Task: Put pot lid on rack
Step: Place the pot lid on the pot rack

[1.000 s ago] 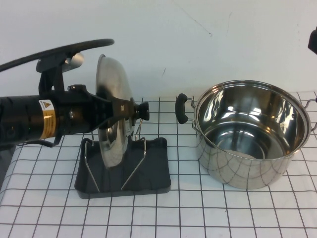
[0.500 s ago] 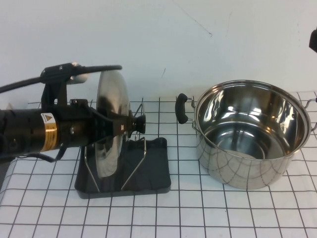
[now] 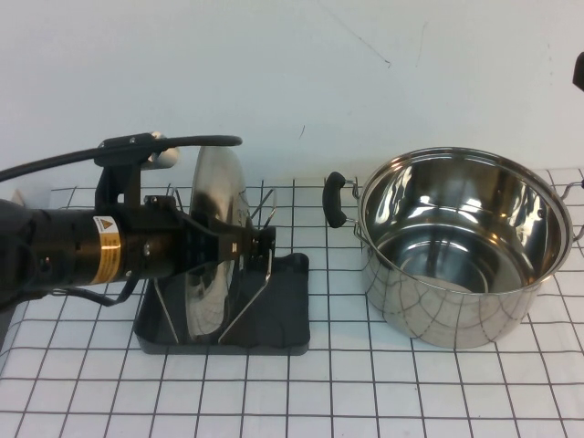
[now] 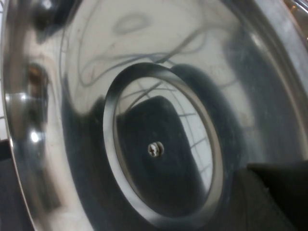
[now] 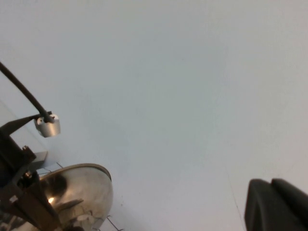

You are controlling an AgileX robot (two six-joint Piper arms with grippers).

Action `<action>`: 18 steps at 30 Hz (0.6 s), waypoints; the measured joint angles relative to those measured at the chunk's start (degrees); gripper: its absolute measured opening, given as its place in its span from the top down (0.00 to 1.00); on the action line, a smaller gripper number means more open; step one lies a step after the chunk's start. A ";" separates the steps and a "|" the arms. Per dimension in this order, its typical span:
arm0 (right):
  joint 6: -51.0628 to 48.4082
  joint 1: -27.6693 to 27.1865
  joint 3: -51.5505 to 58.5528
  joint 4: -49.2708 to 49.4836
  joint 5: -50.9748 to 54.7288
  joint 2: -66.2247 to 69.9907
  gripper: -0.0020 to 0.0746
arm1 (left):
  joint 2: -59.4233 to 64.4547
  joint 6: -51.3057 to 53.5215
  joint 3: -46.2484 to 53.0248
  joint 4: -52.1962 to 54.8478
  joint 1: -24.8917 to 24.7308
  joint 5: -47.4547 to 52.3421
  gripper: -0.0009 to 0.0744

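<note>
A deep, shiny steel pot (image 3: 461,260) stands upright and open on a white cloth with a black grid (image 3: 365,383), well off to the right of the left gripper's reach and apart from it. Its black side handle (image 3: 336,199) points back toward that gripper, while the opposite handle sits at the far right edge. Behind everything rises a plain white wall (image 3: 365,82).

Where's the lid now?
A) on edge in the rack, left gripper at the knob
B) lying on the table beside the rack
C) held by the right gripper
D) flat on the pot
A: the lid stands on edge between the rack's wires, with the left gripper shut on its knob; the right gripper is up, away from it.
</note>
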 joint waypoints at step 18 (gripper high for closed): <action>-0.11 0.00 0.00 0.00 0.08 0.00 0.97 | -0.64 0.25 0.01 0.60 0.00 1.14 0.15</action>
